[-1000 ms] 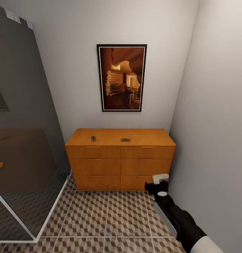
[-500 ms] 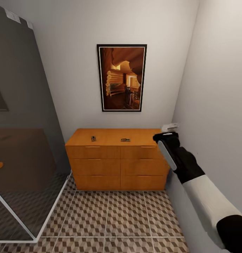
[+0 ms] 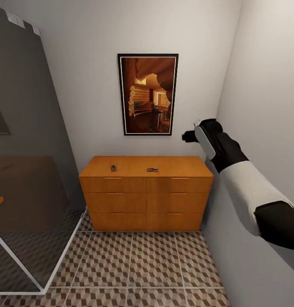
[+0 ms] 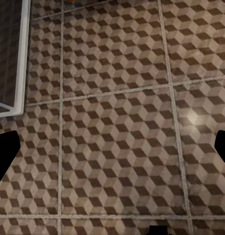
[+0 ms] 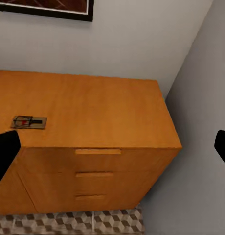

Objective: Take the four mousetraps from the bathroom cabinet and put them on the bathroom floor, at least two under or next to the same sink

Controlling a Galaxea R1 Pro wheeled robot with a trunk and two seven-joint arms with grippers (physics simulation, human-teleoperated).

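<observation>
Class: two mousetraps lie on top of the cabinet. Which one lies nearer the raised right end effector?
The right-hand mousetrap, near the middle of the cabinet top. The other mousetrap lies further left, away from the right end effector.

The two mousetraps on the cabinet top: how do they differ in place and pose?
The left mousetrap lies above the cabinet's left drawer column, its long side running front to back. The right mousetrap lies near the middle, its long side along the front edge. Both rest flat on the top, untouched.
</observation>
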